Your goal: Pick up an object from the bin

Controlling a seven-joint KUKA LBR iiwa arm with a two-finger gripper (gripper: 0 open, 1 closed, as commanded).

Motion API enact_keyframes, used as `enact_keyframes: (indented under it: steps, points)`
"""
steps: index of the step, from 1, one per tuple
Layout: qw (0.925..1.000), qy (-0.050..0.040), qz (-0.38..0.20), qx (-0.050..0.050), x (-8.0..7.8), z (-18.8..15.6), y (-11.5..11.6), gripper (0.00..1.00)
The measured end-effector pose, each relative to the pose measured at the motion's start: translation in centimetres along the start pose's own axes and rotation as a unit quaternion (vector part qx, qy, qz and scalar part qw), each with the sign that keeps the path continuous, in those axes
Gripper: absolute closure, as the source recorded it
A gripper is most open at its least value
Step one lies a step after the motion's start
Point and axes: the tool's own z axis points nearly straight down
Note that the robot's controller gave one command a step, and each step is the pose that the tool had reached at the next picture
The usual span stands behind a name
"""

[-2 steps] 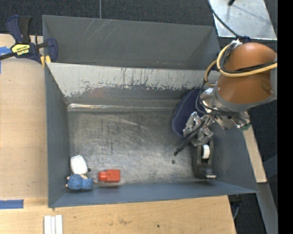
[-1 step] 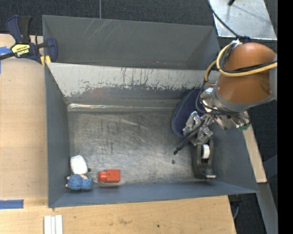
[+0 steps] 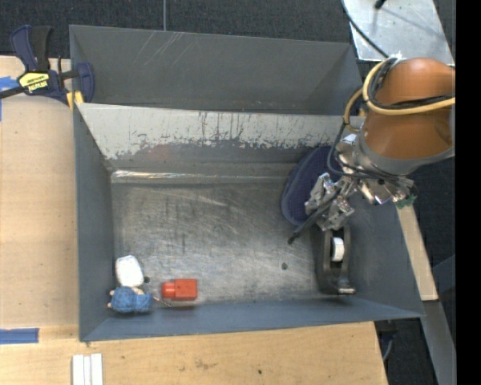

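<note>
My gripper [image 3: 330,202] hangs low at the right side of the bin, under the orange wrist cover. It is right beside a dark blue rounded thing [image 3: 299,186] that leans against the right back corner; a thin dark handle [image 3: 300,232] runs down-left from it. Just below the gripper lies a black tape dispenser [image 3: 334,265] with a white roll, along the right wall. Whether the gripper touches either thing cannot be made out.
In the front left corner lie a white lump [image 3: 129,270], a blue crumpled thing [image 3: 130,301] and a small red block [image 3: 179,289], close together. The arm comes in over the bin's right wall.
</note>
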Motion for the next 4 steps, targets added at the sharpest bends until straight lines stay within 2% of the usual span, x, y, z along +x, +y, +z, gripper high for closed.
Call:
enact_keyframes:
  steps: [1, 2, 4]
  points:
    - [0.9997, 0.0024, 0.024, -0.002, 0.9, 1.4, 1.0, 1.0]
    - [0.9997, 0.0024, 0.026, -0.001, 1.5, 1.6, 1.1, 1.0]
    - [0.9998, 0.0002, 0.018, 0.0, 0.4, 1.2, 1.5, 1.0]
